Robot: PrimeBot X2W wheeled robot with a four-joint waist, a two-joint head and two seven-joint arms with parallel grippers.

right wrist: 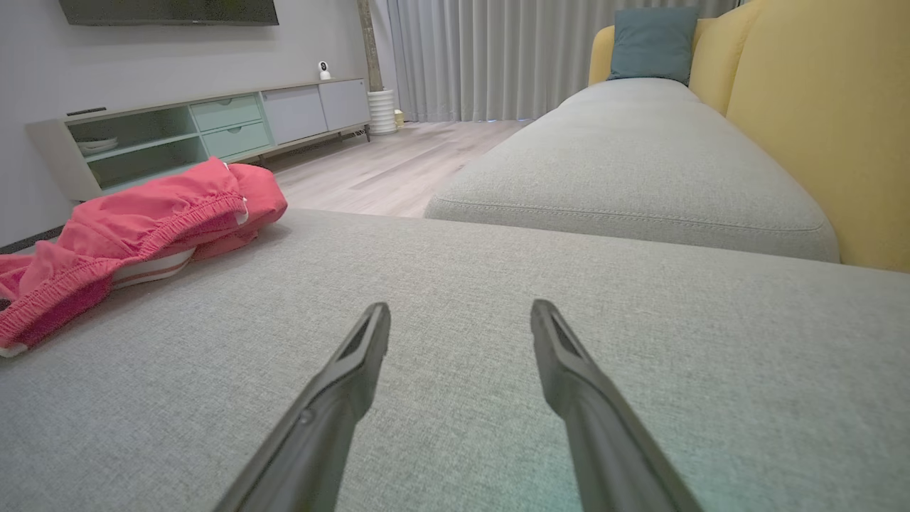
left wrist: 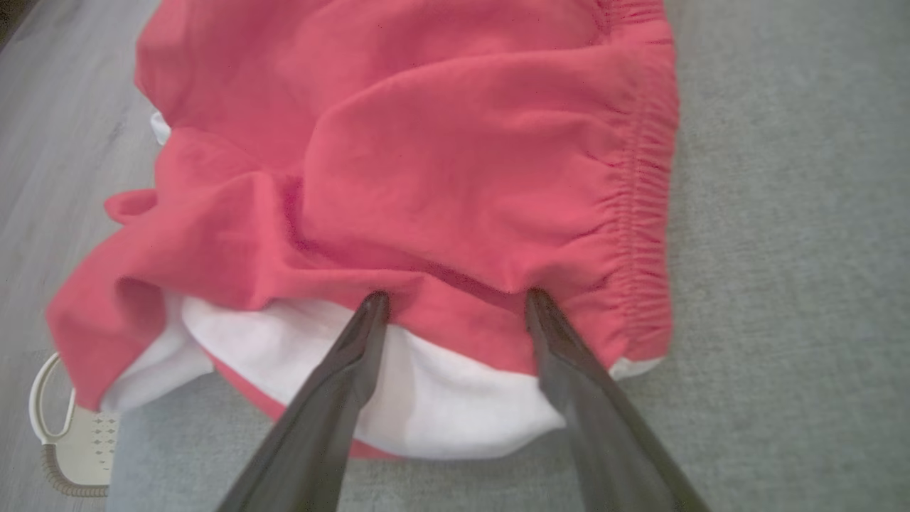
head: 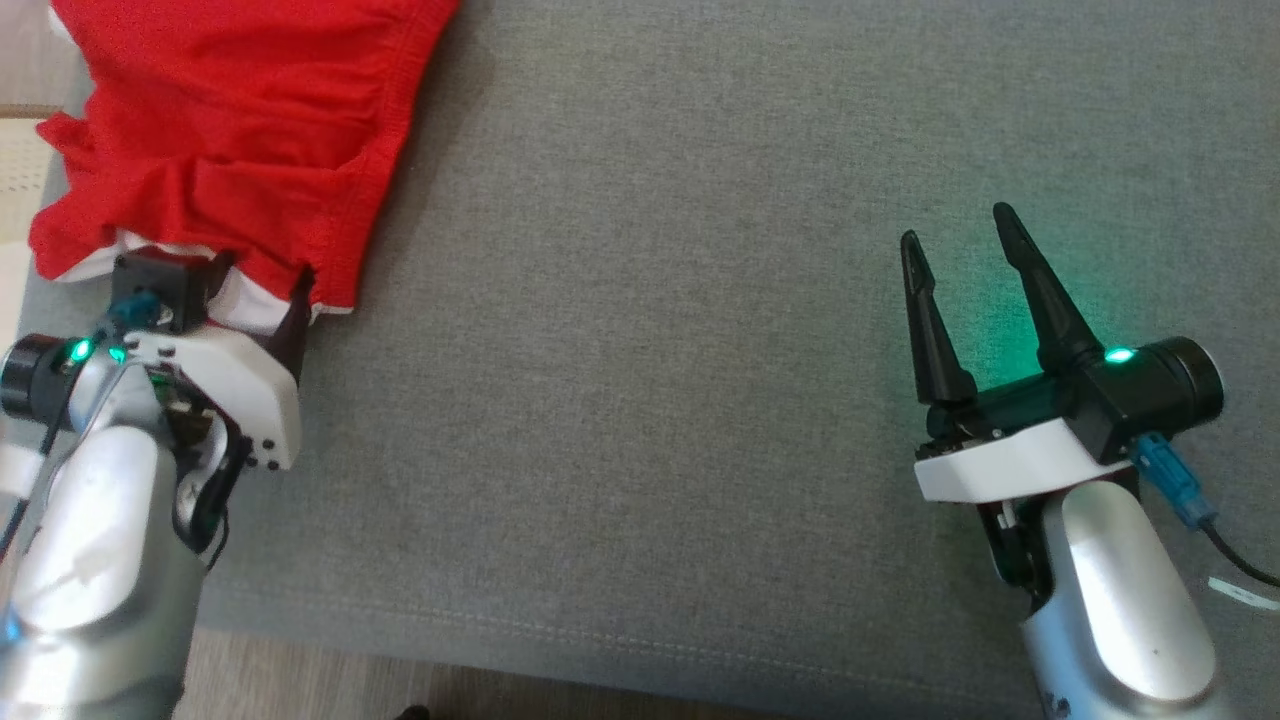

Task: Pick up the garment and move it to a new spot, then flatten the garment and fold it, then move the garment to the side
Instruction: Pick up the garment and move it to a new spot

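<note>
Since the garment has yet to be lifted, the first step of the task is judged to be barely begun. The crumpled red fabric garment (head: pixel 230 140), gathered along an elasticated waistband (left wrist: pixel 640 213) and showing a white inner lining (left wrist: pixel 426 398), is seen lying at the far left corner of the flat grey woven cushion (head: pixel 650 350), close to its edge.

The left gripper (head: pixel 230 290) is placed right at the garment's near hem. Its two dark fingers are spread wide, and their tips (left wrist: pixel 375 302) are met by the red fold where it overlaps the lining. Nothing is pinched. Whether the tips have slipped beneath the fold cannot be told. This placement is judged to be chosen so that both layers can be caught once the fingers are closed, low against the cushion.

The right gripper (head: pixel 957 230) is held over bare grey fabric, well apart from the garment, with its fingers likewise spread and nothing between them. It is probably kept there to leave the middle of the cushion free as the new spot, and to be ready for flattening.

From the right wrist view, the garment (right wrist: pixel 135 220) is seen far to the left, with a yellow upholstered backrest (right wrist: pixel 817 107) at the right.
</note>
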